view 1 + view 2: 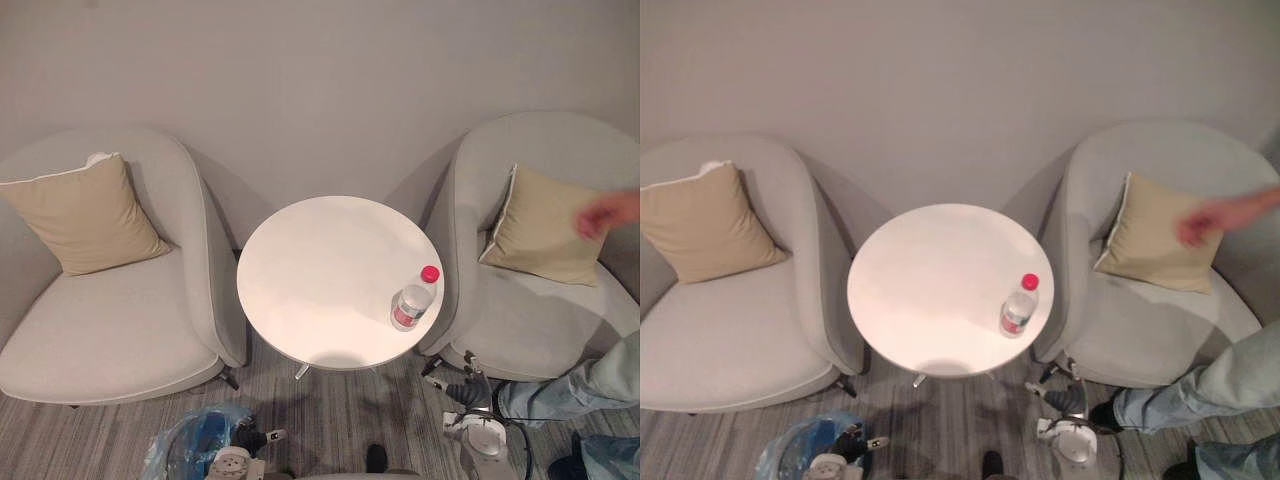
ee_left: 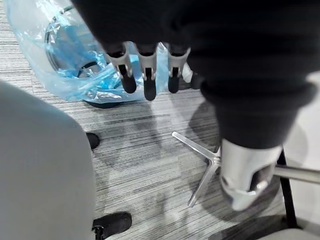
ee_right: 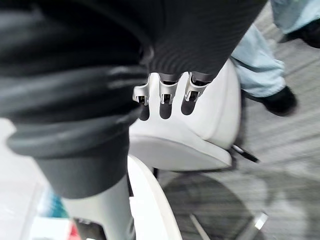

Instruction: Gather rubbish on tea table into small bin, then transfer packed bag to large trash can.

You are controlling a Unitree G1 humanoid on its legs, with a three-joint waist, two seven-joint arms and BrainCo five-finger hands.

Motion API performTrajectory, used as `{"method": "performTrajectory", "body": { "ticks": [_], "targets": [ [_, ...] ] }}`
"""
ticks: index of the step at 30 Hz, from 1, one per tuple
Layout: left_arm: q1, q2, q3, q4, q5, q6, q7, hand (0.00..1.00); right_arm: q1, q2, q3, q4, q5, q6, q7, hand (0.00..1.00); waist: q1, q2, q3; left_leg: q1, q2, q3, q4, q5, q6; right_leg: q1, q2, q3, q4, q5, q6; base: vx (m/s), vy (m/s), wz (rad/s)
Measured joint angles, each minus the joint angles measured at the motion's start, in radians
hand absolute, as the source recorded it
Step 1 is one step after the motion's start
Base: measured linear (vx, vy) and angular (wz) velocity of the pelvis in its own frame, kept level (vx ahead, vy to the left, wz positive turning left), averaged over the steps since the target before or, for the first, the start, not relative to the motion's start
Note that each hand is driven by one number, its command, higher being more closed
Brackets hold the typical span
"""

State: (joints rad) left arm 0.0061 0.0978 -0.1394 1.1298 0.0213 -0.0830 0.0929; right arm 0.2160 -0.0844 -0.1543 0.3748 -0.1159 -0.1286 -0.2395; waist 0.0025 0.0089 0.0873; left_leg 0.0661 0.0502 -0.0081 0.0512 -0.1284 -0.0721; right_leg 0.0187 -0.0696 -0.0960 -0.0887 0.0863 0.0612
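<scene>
You see a bottle [image 1: 413, 300] upright at four o'clock on the worktop [image 1: 310, 260]. The left hand [image 2: 145, 75] hangs released near the blue-lined bin [image 1: 190, 445] at seven o'clock; the right hand [image 3: 164, 97] is released too.

Plain grey wall [image 1: 320, 80] behind. Grey striped carpet floor [image 1: 330, 410]. Left armchair [image 1: 110, 330] pale grey, left cushion [image 1: 85, 215] tan, leaning on its back. Right armchair [image 1: 530, 330] alike, right cushion [image 1: 545, 225] tan. Round white table [image 1: 320, 270] between them.
</scene>
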Motion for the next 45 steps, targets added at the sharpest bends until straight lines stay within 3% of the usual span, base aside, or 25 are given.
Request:
{"method": "performTrajectory", "body": {
  "ticks": [8,35,45],
  "targets": [
    [0.006,-0.001,-0.007,-0.003,0.018,-0.007,-0.01,0.0,0.003,0.0,-0.008,-0.092,-0.04,-0.023,-0.021,0.0,-0.003,0.005,-0.003,0.004,0.014,-0.012,-0.016,0.005,-0.009,-0.001,0.014,-0.01,0.0,-0.004,-0.01,0.02,-0.006,0.04],
    [0.008,-0.003,-0.005,-0.018,0.036,-0.019,-0.011,0.0,-0.088,0.0,0.001,-0.026,-0.034,-0.019,-0.034,0.0,0.003,0.002,0.0,-0.013,-0.006,-0.09,-0.049,0.038,-0.003,0.002,-0.009,-0.088,0.0,-0.014,0.001,-0.01,0.004,0.08],
    [0.008,0.0,-0.005,-0.02,0.036,-0.019,-0.017,0.0,-0.099,-0.012,0.023,-0.026,0.005,-0.02,0.016,0.0,0.003,-0.002,0.003,-0.014,-0.009,-0.094,-0.049,0.038,-0.002,0.002,-0.013,-0.094,0.0,-0.014,0.002,-0.02,-0.001,0.0]
  ]
}}
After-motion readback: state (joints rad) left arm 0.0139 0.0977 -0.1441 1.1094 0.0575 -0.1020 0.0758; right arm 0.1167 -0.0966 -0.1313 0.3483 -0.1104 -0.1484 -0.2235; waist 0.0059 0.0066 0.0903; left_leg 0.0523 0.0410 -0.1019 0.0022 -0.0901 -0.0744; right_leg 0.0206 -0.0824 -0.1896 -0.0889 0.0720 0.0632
